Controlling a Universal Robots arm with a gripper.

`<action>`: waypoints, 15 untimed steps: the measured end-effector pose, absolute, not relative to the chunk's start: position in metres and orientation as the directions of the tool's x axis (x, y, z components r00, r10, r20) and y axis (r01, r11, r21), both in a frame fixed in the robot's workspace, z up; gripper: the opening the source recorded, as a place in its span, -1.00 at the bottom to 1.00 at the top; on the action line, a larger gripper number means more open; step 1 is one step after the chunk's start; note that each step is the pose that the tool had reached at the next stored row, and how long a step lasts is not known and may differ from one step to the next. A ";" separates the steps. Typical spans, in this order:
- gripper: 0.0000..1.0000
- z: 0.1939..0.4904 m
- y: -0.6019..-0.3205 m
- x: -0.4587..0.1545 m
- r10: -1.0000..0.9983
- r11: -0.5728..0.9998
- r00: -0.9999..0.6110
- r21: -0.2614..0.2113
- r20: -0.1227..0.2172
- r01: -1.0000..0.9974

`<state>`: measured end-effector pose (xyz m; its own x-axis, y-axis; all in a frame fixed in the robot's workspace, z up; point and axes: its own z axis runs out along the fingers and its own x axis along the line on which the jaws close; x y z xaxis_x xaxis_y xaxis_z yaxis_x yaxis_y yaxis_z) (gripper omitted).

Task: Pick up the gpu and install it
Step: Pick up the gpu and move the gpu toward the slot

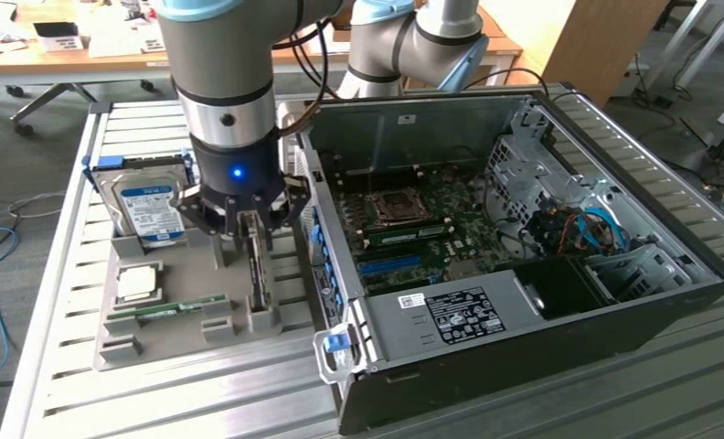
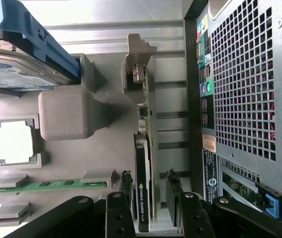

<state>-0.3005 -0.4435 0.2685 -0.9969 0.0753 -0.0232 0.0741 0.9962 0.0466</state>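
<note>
The graphics card is a thin flat board standing on its long edge in a slot of a grey holder. It has a green board edge, a black cover with a small green logo, and a bent silver metal bracket at the far end. The holder is matt moulded plastic with a fine grid texture on its blocky posts. The gripper hangs straight down over the card. Its dark fingers reach down on either side of the black cover, parted, with a slim gap showing between each finger and the card, so nothing is clamped. In the exterior view the arm comes down as an upright grey column with a pale blue cap, and a blue light glows on the black wrist. Other pockets of the holder carry a boxy silver hard drive with a blue label and blue side rail, a square pale processor chip in a framed recess, and a slim green memory stick standing on its long edge. Just beside the holder, on the exterior view's right, an open black computer case with a perforated metal rear panel holds a green motherboard. Everything rests on a ribbed aluminium table.
</note>
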 end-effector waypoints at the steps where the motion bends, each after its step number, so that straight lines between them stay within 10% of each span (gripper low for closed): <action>1: -0.17 0.268 -0.444 -0.300 0.075 0.996 -0.997 0.047 -0.023 0.074; 15: -0.17 0.261 -0.439 -0.301 0.075 0.996 -0.997 0.048 -0.023 0.074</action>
<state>-0.3011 -0.4391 0.2612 -0.9969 0.0751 -0.0230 0.0739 0.9961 0.0478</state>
